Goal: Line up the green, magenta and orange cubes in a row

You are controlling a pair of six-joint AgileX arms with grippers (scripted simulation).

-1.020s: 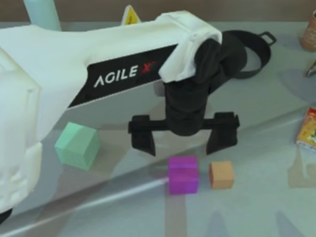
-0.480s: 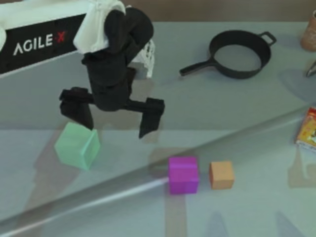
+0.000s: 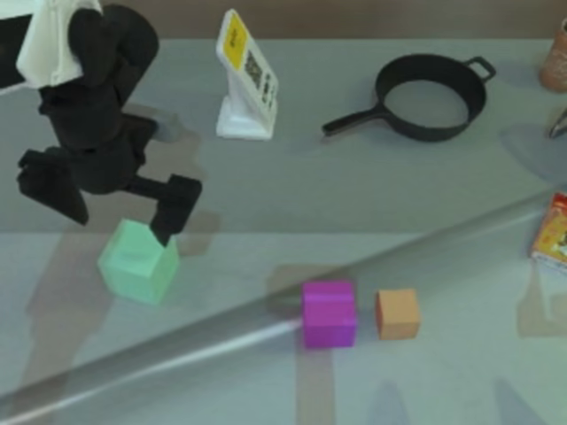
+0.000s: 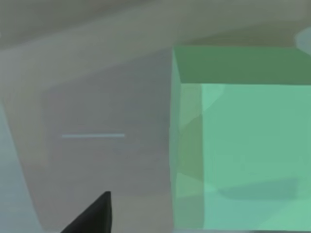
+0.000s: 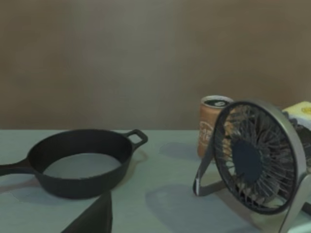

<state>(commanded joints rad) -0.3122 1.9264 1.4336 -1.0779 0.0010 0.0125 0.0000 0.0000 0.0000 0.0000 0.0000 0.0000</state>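
Observation:
The pale mint-green cube (image 3: 137, 261) sits at the table's left. My left gripper (image 3: 113, 205) hangs open just above and behind it, one finger (image 3: 174, 208) over the cube's far right corner and the other out past its left side. In the left wrist view the green cube (image 4: 243, 141) fills the frame close up, beside one dark fingertip (image 4: 95, 217). The magenta cube (image 3: 329, 312) and the smaller light orange cube (image 3: 397, 312) stand side by side near the front middle, a small gap between them. My right gripper is out of the top view; only one fingertip (image 5: 95, 216) shows in its wrist view.
A black frying pan (image 3: 431, 96) lies at the back right. A white stand with a yellow label (image 3: 246, 80) is at the back middle. An orange box (image 3: 551, 232) and a can (image 3: 554, 62) sit at the right edge. A small fan (image 5: 252, 155) stands beside the can (image 5: 214, 124).
My left arm has swung left, from above the magenta cube to over the green cube, staying open. The cubes have not moved.

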